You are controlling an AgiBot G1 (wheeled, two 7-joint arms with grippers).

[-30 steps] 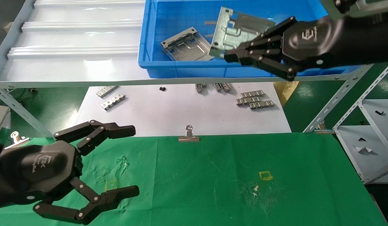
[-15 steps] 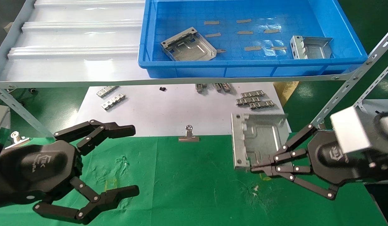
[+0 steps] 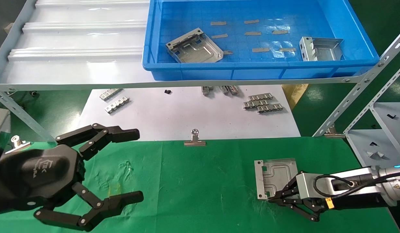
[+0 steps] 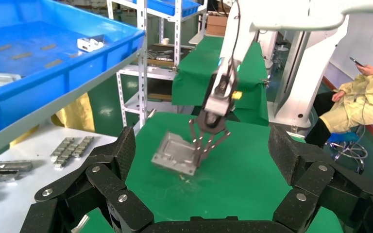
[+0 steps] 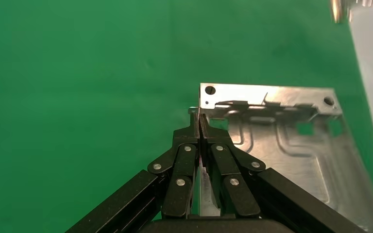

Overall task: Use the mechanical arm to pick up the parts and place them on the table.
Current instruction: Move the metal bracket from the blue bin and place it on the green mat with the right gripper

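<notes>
Nearest, at the robot's left, the black left hand with jointed link fingers and a white logo [image 3: 90, 176] hovers over the near left part of the bench, a wide surface of wrinkled bright green cloth [image 3: 193, 181]. Its fingers are spread wide, nothing between them; the left wrist view confirms the gap.

Near right: the black right hand [image 3: 276, 197] sits low over the cloth, reaching in from the right on a silver box and black forearm. Its fingers are pinched together on the near rim of a silvery stamped sheet-metal plate, roughly square, with embossed channels and small holes [image 3: 276, 174]. In the right wrist view the fingertips [image 5: 199, 133] meet on the plate's thin edge [image 5: 291, 141]. From the left wrist view the plate [image 4: 177, 153] looks slightly tilted, the gripped side raised; whether its far edge touches the cloth I cannot tell.

Farther back, a small silver binder clip [image 3: 194, 139] sits at the cloth's far edge. Behind it lies a white sheet [image 3: 187, 113] carrying several small toothed metal strips [image 3: 263, 103], with more at its left [image 3: 116, 100].

Farthest, on a raised shelf, a blue plastic tray [image 3: 251, 72] holds two more silvery plates: one left of centre [image 3: 194, 50], one at the right end [image 3: 320, 48], well apart.
</notes>
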